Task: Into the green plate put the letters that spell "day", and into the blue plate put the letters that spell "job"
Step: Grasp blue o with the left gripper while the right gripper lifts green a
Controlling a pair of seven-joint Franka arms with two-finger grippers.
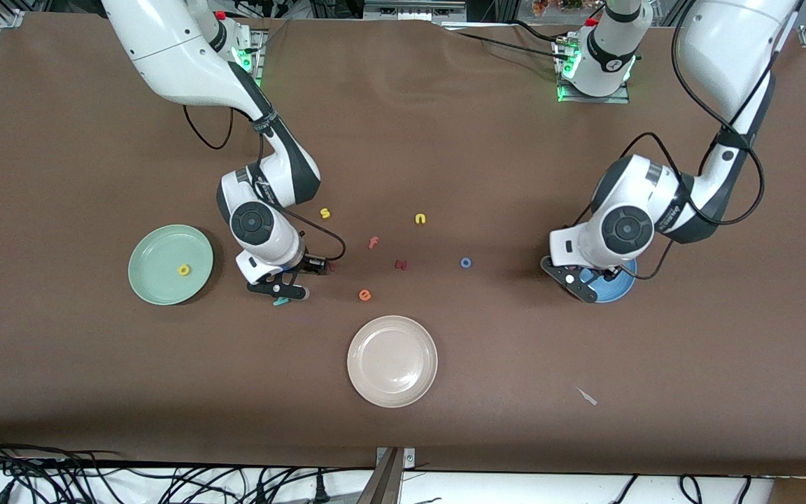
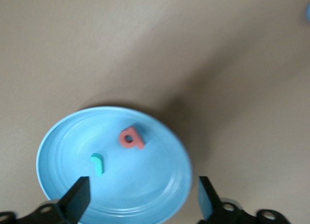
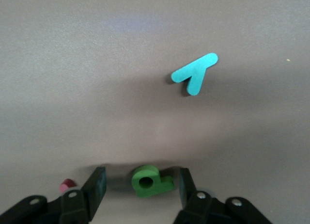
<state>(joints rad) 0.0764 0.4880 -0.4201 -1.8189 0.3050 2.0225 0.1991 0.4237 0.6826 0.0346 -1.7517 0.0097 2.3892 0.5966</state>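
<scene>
My right gripper is low on the table beside the green plate, and its open fingers straddle the green "d" with a gap on each side. The teal "y" lies just past the fingertips, nearer the front camera. A yellow "a" rests in the green plate. My left gripper hangs open over the blue plate, where the teal "j" and the red "b" lie. The blue "o" sits on the table between the arms.
Loose on the table's middle are a yellow "s", a yellow "n", a pink "f", a dark red letter and an orange "e". A cream-white plate stands nearer the front camera.
</scene>
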